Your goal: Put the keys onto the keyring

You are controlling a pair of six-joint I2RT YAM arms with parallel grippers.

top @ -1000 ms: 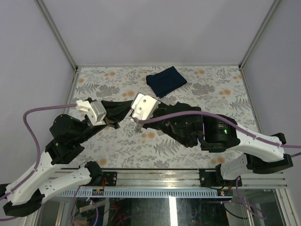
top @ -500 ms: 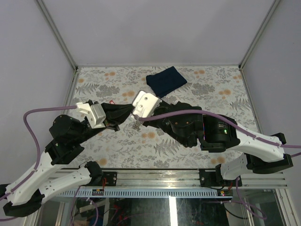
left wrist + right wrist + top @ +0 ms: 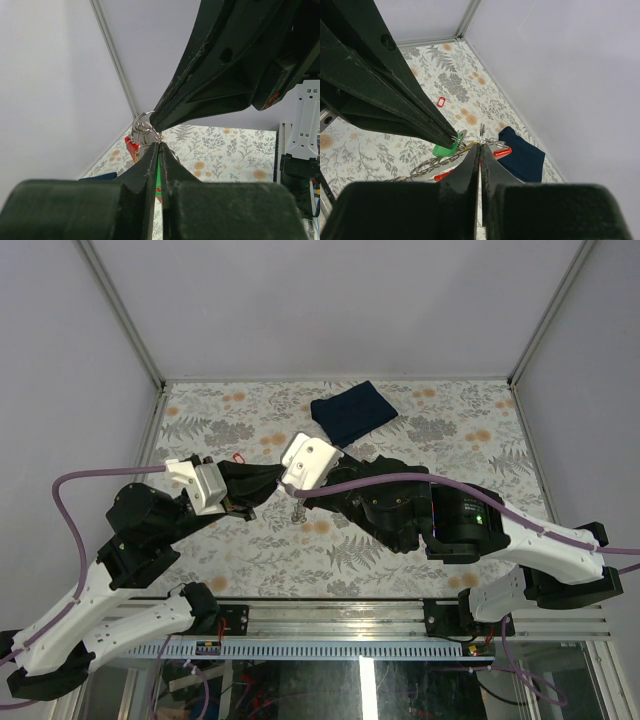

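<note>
My left jaws are closed on the thin wire of the ring; the green key's head shows as a thin strip beyond them, through the gap. My right jaws are closed too, nipping the keyring (image 3: 481, 131), whose silvery loop stands up edge-on from their tips. The two pairs of tips meet almost nose to nose in the air, left of the bench's middle and about halfway between its near and far edges. A chain (image 3: 422, 168) hangs down from the ring, and a red tag (image 3: 502, 151) lies on the table apart from it. I cannot pick out the yellow-orange key with any certainty.

I judge that I am at the threading step for the first key: bringing its eye to the split in the loop. Whether the eye has caught on the wire I cannot tell, as the tips hide it.

The next move, as I see it, calls for a firm right grip on the ring while the key's eye is worked into the gap and turned along the coil. It wants small, slow motions, because the wire is thin and the ring could twist or slip in my grip
</note>
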